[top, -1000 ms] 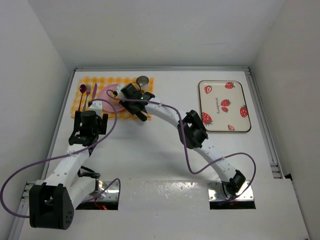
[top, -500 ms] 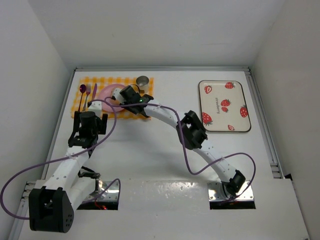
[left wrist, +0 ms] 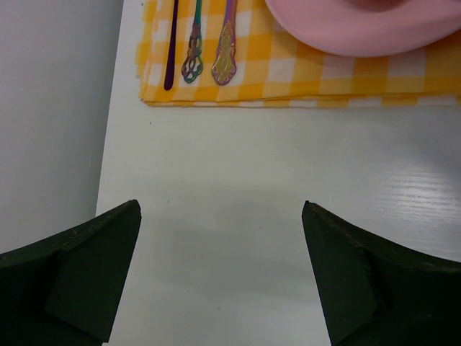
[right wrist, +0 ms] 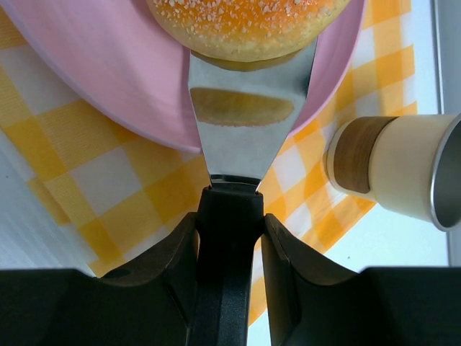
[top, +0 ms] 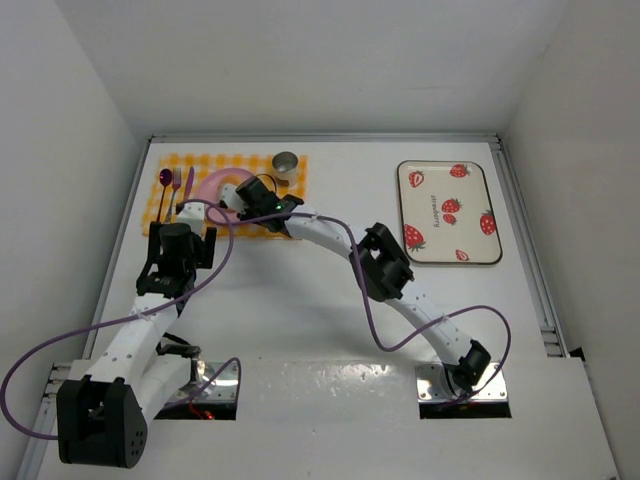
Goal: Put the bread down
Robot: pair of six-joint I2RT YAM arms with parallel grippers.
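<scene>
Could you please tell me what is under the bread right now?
The bread sits on the shiny metal blade of the spatula, over the pink plate. The bun hides the blade's tip, so I cannot tell whether it touches the plate.

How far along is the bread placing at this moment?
Done: the bread is already over the pink plate on the checked placemat. In hand: it sits on the spatula, with the right gripper shut on the handle. Left: slide the blade out. The left gripper hangs open, empty.
</scene>
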